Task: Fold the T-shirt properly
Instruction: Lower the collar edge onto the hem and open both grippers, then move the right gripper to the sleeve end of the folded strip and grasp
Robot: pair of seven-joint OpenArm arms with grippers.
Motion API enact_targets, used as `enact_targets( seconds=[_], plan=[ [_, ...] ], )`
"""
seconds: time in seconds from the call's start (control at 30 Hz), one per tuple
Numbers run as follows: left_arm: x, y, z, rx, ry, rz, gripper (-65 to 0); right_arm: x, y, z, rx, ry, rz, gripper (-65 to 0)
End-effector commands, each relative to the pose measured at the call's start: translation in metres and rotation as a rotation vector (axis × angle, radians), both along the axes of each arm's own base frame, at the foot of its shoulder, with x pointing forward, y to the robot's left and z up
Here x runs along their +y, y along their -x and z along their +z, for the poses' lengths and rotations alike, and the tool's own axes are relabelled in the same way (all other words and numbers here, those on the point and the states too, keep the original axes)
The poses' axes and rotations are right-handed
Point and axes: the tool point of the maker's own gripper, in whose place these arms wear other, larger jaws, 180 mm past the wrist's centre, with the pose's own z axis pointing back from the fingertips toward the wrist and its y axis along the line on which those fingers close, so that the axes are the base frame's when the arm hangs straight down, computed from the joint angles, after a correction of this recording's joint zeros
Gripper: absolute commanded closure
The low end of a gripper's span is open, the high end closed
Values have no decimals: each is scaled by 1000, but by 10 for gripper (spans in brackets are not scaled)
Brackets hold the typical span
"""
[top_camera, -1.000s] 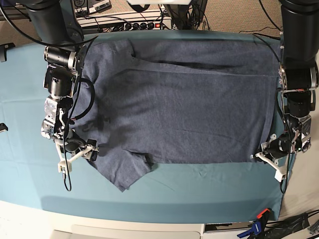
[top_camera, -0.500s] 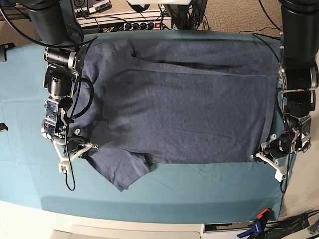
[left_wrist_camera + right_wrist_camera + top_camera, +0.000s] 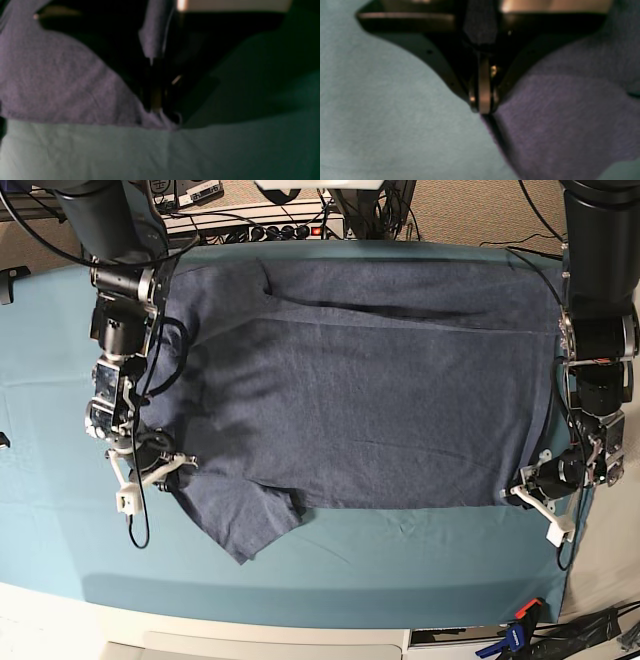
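t-shirt (image 3: 370, 390) lies across the teal table cloth (image 3: 400, 560) with its far side folded inward, one sleeve pointing toward the cloth's near edge. left gripper (image 3: 160, 117) sits at the shirt's hem corner, jaws pressed together with a pinch of fabric between them. right gripper (image 3: 482, 110) sits at the shirt's sleeve-side edge, jaws closed tight; blue fabric shows between the fingers higher up.

Heathered slate-blue cotton T-shirt (image 3: 370, 400), plain, no print visible on the upper side; looks purplish-grey in both wrist views. Flat teal fabric table cloth (image 3: 400, 565), solid colour, paler grey-green up close. Black metal robot arms (image 3: 600, 330) with white gripper parts; beige floor beyond.
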Motion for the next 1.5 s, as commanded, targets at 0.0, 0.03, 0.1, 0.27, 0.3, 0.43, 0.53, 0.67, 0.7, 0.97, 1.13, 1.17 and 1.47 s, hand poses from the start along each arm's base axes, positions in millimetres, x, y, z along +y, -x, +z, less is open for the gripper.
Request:
enact_targets(
  seconds=[0.0,0.03,0.1,0.27,0.3,0.43,0.53,0.67,0.7,0.97,1.13,1.17,1.47],
  plan=[
    [4,-17,27,-73,20,2,0,-4,-1,5,7,22,11,0],
    [0,-16,28,-76,38,-13,0,-4,1,5,4,26,17,0],
    [-8,-14,31,-76,79,-42,0,-1,3,9,-13,35,41,0],
    [-17,-8,41,-82,164,-90,0,7,8,35,-72,15,84,0],
    [-13,-8,42,-83,171,-86,0,8,11,40,-82,15,96,0],
    [7,-3,54,-104,191,-79,0,7,23,58,-113,36,140,0],
    [24,3,65,-111,223,-66,0,2,34,67,-131,59,151,0],
    [43,10,80,-135,257,-65,0,3,51,66,-124,98,198,0],
    [47,12,82,-137,262,-58,0,3,56,65,-121,102,205,0],
    [61,44,58,-74,333,-14,0,0,88,49,-72,142,238,0],
    [55,67,41,-28,419,-2,0,-8,102,43,-40,172,248,0],
    [54,71,38,-18,434,-1,0,-9,105,42,-31,179,251,0],
    [49,95,22,52,476,-16,0,-3,131,47,-13,216,305,0]
  ],
)
